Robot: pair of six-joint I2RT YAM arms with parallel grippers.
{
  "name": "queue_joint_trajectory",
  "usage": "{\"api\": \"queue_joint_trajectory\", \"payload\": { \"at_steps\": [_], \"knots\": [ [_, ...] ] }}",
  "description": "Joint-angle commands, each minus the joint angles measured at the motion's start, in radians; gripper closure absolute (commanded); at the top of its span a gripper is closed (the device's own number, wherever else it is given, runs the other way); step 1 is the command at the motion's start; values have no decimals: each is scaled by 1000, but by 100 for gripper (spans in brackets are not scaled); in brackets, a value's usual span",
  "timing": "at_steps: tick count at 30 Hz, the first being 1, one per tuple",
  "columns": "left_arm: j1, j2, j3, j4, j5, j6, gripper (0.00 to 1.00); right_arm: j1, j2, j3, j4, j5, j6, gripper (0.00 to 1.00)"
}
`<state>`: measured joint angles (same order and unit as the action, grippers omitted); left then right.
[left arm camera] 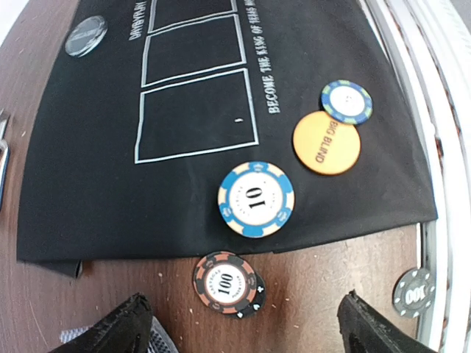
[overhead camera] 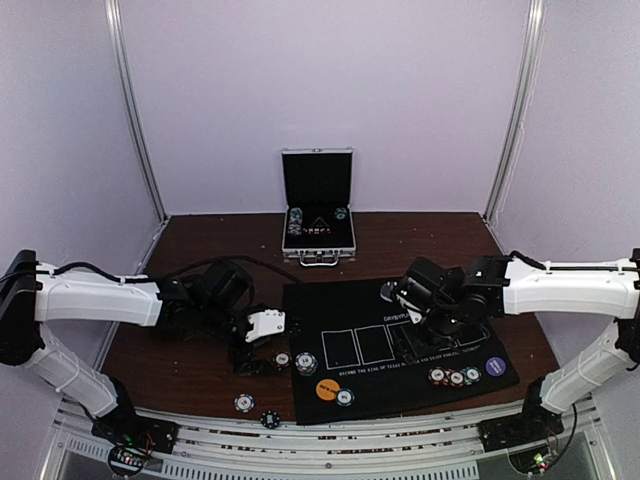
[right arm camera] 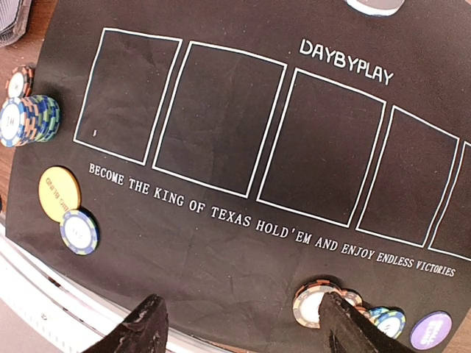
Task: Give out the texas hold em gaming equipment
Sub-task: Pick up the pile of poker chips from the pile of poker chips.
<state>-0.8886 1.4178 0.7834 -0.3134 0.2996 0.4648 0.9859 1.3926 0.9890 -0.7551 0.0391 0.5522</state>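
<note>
My left gripper point(left arm camera: 246, 331) point(overhead camera: 250, 360) stands open over bare wood. Just ahead of it an orange-and-black 100 chip point(left arm camera: 224, 281) point(overhead camera: 283, 359) lies on a black chip point(left arm camera: 255, 296) at the black mat's point(left arm camera: 88, 184) edge. On the mat are a blue 10 chip point(left arm camera: 255, 198), an orange Big Blind button point(left arm camera: 326, 143) and a blue-green chip point(left arm camera: 346, 101). My right gripper point(right arm camera: 243, 327) point(overhead camera: 438, 325) is open above the mat point(right arm camera: 243, 250), holding nothing. An orange-white chip point(right arm camera: 313, 305) shows beside its right finger point(right arm camera: 346, 327). Next to that lie a blue chip point(right arm camera: 386, 321) and a purple button point(right arm camera: 430, 329).
The open silver case point(overhead camera: 318, 205) stands at the back centre. A silver-grey button point(left arm camera: 86, 35) point(overhead camera: 390, 291) lies at the mat's far edge. Loose chips point(overhead camera: 244, 403) point(overhead camera: 270, 419) lie on the wood near the front rail. A chip stack point(right arm camera: 29, 118) sits at the mat's left.
</note>
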Motion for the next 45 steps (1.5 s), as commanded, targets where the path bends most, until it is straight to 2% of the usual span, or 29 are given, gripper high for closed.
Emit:
{"api": "queue_joint_trajectory", "payload": {
  "at_steps": [1,5,12,19,24,32,37,45],
  "knots": [
    [34,78,46,16,95,173,9,-5,-42,-39,18,-15,-6,27],
    [34,158,73,-13,120,225,10,-5,-55,-55,28,-20,-5,27],
    [36,208,76,62,73,205,13,-5,-75,-79,41,-29,-2,27],
    [45,305,129,-5,27,196,18,-5,-75,-86,47,-39,-1,27],
    [52,326,153,-25,28,192,32,-4,-75,-92,50,-44,2,28],
    [51,350,162,-24,-60,175,43,-4,-79,-90,47,-43,2,28],
    [53,337,162,-52,-82,173,46,-4,-87,-93,41,-41,5,28],
    [52,353,168,-99,-88,154,61,-5,-89,-93,40,-39,6,28]
  ]
}}
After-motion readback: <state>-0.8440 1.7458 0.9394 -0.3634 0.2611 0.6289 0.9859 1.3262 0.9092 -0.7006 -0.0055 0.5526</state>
